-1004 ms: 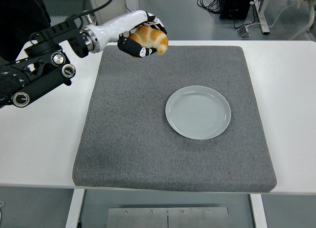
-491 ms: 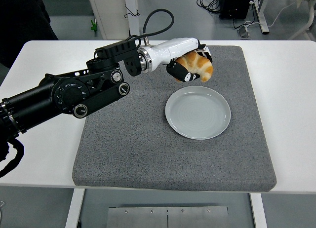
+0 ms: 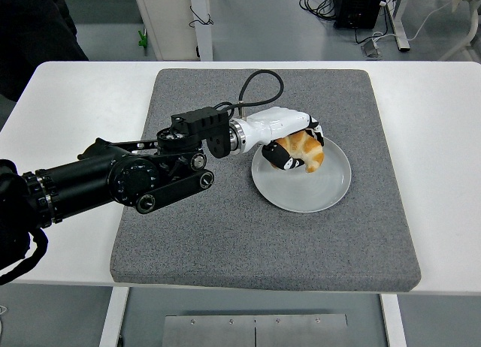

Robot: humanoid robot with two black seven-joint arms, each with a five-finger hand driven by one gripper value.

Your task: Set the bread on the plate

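Observation:
A golden-brown bread roll (image 3: pixel 304 149) is held in my left hand (image 3: pixel 297 152), whose fingers are curled around it. The hand holds the bread low over the pale grey plate (image 3: pixel 316 191), at the plate's upper left part; I cannot tell whether the bread touches the plate. The plate lies on the grey mat (image 3: pixel 225 234), right of its middle. My left arm reaches across the mat from the left edge. My right arm is out of view.
The grey mat covers most of the white table (image 3: pixel 443 137). A black cable (image 3: pixel 255 88) loops up from the left wrist. A dark-clothed person (image 3: pixel 34 31) stands at the upper left. Table legs and cables show on the floor beyond.
My left hand has carried the bread from the mat's far left corner rightwards and down, to just over the plate.

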